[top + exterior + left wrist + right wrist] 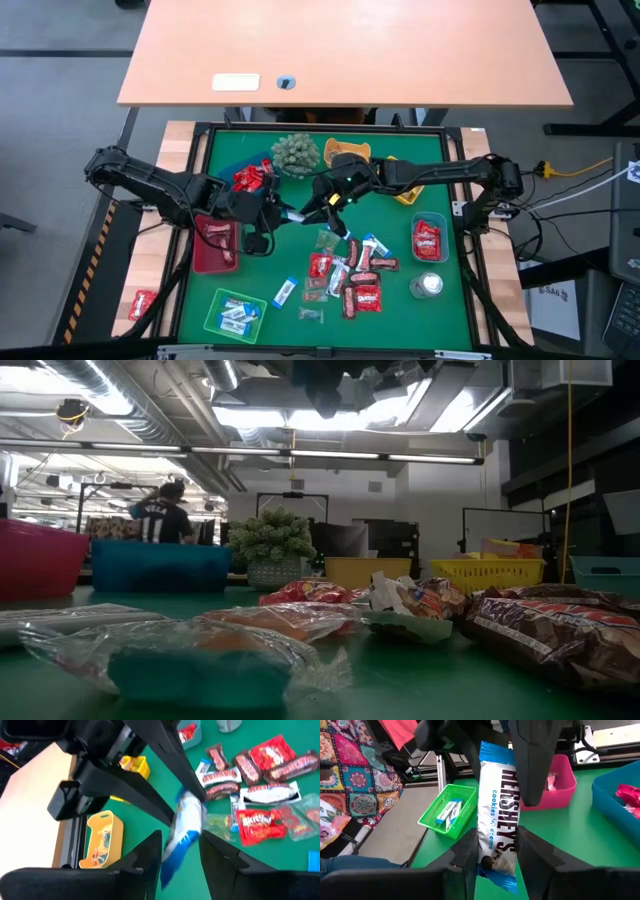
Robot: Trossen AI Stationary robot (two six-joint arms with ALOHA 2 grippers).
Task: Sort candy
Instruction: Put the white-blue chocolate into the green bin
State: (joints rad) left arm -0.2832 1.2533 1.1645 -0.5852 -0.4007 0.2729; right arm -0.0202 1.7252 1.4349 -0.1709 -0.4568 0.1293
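Mid-table, above the green mat, the right claw (492, 852) and the left claw (181, 851) both pinch one blue-white candy bar (497, 815); an uneven release could drop it short of the green tray (451, 809).

The Hershey's cookies 'n' creme bar (498, 832) has a white wrapper with blue ends and dark lettering, and it shows against the green tabletop (580, 835). Nearby stand a bright green tray (451, 810) with blue-white candy, a pink tray (559, 787), a blue tray (615, 795) with red packets, and yellow trays (102, 840). The Skittles packs (257, 825) are red, beside brown bars (220, 782).
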